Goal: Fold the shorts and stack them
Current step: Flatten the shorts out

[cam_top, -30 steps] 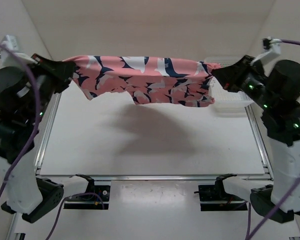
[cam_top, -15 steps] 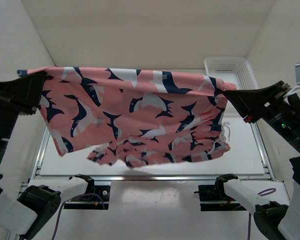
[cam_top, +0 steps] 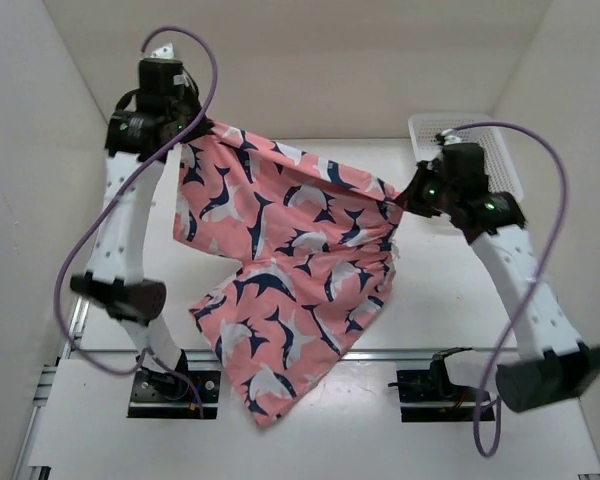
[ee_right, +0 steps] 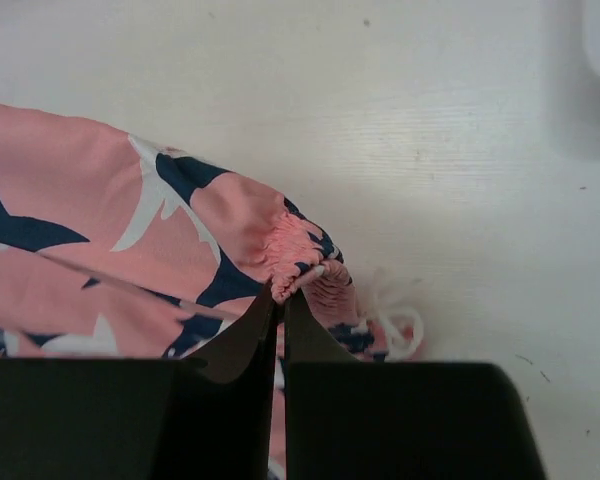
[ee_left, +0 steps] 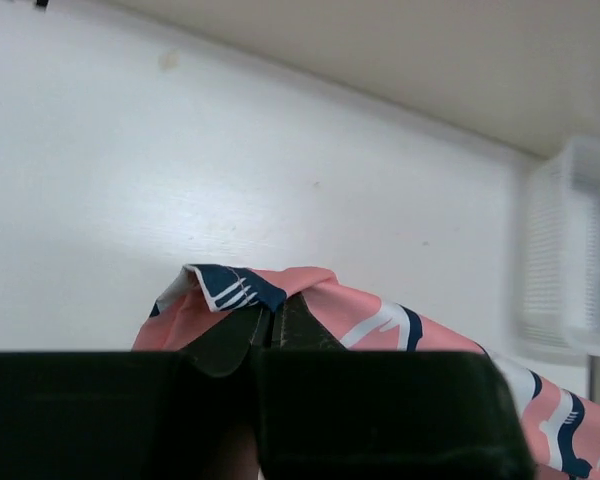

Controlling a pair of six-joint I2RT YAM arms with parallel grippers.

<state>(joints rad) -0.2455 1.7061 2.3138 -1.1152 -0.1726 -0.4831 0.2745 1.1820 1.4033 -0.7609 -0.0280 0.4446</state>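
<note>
Both claws are pinching shut on the shorts (cam_top: 280, 270): left gripper (cam_top: 187, 137) upper left, right gripper (cam_top: 400, 200) centre right, cloth hanging mid-frame and hiding much of the white table (cam_top: 450, 300). A mesh basket (cam_top: 475, 135) is sitting upper right, pale walls (cam_top: 30, 150) closing in. The right wrist view is catching a white drawstring (ee_right: 395, 322), hard to make out from above

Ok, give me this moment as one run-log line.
shorts: lifted, hanging unfolded | left hand: shut on one corner | right hand: shut on opposite corner | step: fold not begun
</note>
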